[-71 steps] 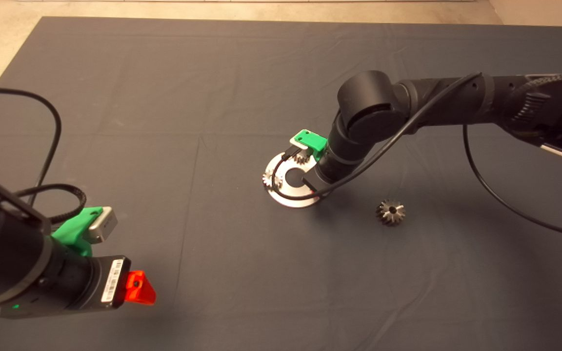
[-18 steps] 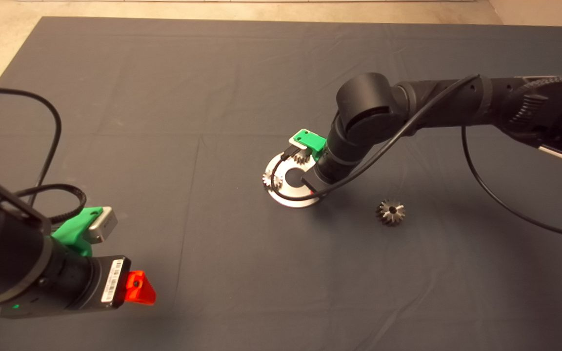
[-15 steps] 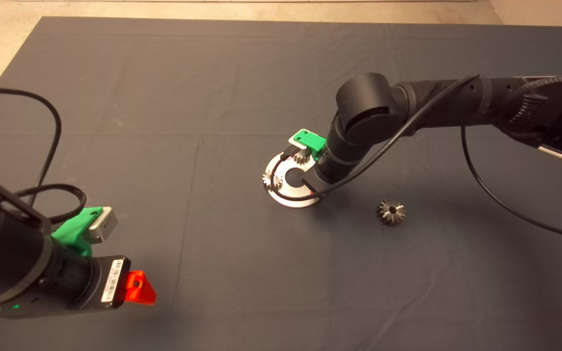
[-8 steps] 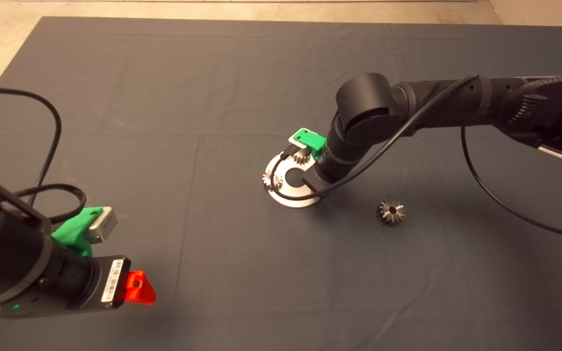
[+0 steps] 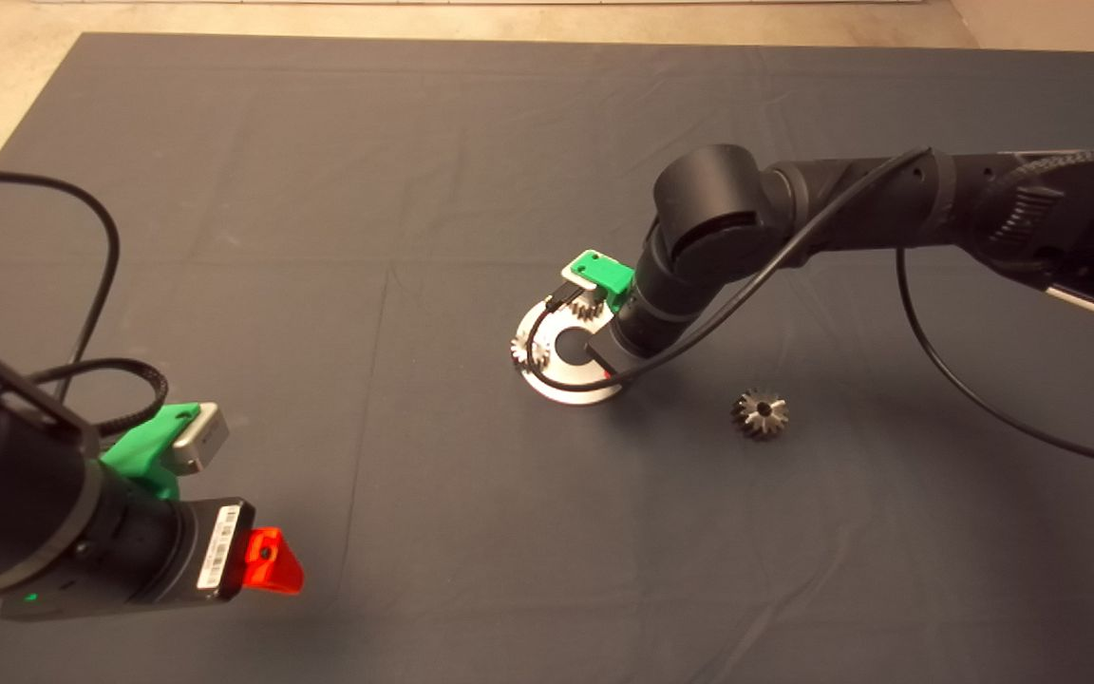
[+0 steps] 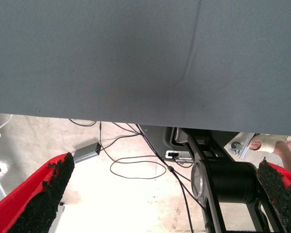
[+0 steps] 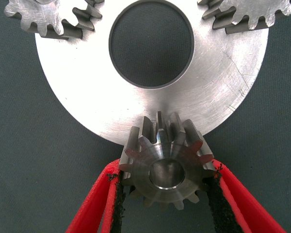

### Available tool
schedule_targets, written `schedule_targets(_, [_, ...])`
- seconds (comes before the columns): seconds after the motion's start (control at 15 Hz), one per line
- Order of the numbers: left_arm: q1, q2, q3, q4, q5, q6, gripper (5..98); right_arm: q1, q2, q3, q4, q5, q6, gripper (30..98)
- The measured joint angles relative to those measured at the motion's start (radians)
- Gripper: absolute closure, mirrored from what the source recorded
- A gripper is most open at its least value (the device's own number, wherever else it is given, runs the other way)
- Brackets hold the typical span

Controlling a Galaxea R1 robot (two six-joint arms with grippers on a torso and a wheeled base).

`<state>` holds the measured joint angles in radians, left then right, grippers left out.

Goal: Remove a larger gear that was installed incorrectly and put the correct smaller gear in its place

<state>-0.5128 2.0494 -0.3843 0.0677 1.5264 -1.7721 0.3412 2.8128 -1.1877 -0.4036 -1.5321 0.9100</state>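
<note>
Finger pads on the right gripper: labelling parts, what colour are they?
Black pads on red fingers, clearest in the right wrist view.

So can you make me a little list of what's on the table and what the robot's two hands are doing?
Right gripper: fingers shut on the small gear, at the edge of the round metal plate
Plate: silver, with a big hole in the middle and two other small gears at its rim
Another gear: lying alone on the dark mat, away from the plate
Left gripper: open, empty, parked at the mat's lower left edge
</note>
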Motion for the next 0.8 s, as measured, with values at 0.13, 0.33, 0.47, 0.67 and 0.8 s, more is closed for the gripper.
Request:
schedule_targets(0.13, [0.0, 0.0, 0.0, 0.0, 0.0, 0.0, 5.9, 0.0, 0.002, 0.0, -0.001, -0.004, 0.0, 89.2])
schedule_targets(0.33, [0.0, 0.0, 0.0, 0.0, 0.0, 0.0, 5.9, -0.001, 0.002, 0.004, -0.004, -0.006, 0.0, 89.2])
schedule_targets(0.47, [0.0, 0.0, 0.0, 0.0, 0.0, 0.0, 5.9, -0.002, 0.002, 0.009, -0.008, -0.006, 0.0, 89.2])
schedule_targets(0.67, [0.0, 0.0, 0.0, 0.0, 0.0, 0.0, 5.9, -0.01, 0.002, 0.014, -0.01, -0.002, 0.0, 89.2])
schedule_targets(0.8, [0.0, 0.0, 0.0, 0.0, 0.0, 0.0, 5.9, -0.017, 0.002, 0.015, -0.012, -0.006, 0.0, 89.2])
